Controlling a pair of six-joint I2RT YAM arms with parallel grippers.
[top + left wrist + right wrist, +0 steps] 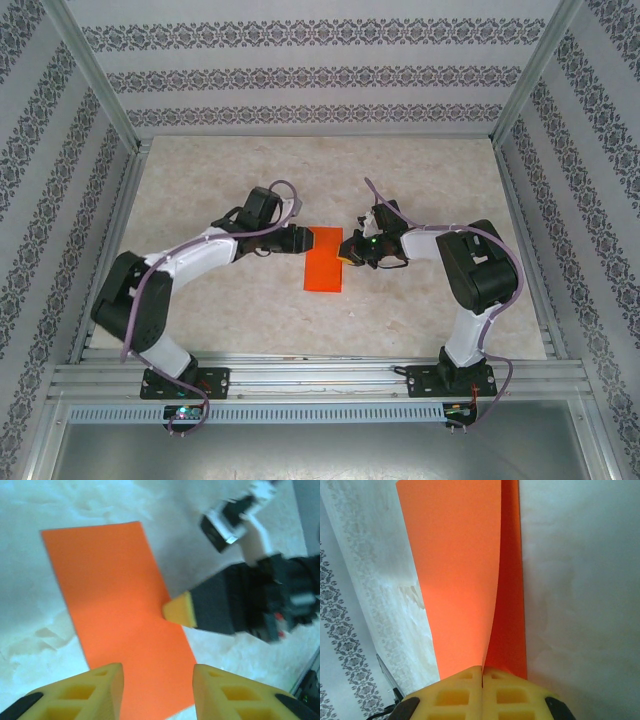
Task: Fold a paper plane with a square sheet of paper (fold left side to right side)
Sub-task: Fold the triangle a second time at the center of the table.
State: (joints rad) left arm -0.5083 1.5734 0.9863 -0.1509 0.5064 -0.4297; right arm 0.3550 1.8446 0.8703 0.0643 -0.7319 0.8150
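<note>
Right pincer [482, 672]: jaws closed together on one long edge of the square sheet of paper [323, 260]. Left pincer [156, 677]: jaws parted to a moderate gap, holding nothing, poised over the opposite side of the sheet. You cannot tell whether its fingertips touch the paper. The sheet lies near the middle of the surface [260, 310] between the two pincers as a narrow upright rectangle, which suggests that the left-to-right fold is already laid over and you are at the step of securing it. The next move probably calls for you to keep the pinched edges aligned while the folded side is pressed flat into a sharp crease. If you release early, the bowed layer may spring open. The overhead view gives you the layout: both pincers approach the sheet from either side, the left held higher than the right. It hides the layering, since the paper reads there as one flat strip. The right wrist view supplies this, with two layers converging at the closed fingertips, the upper one curving up off the darker lower one. The left wrist view adds the open gap of the left jaws and the right pincer's yellow tip touching the sheet's far edge.
</note>
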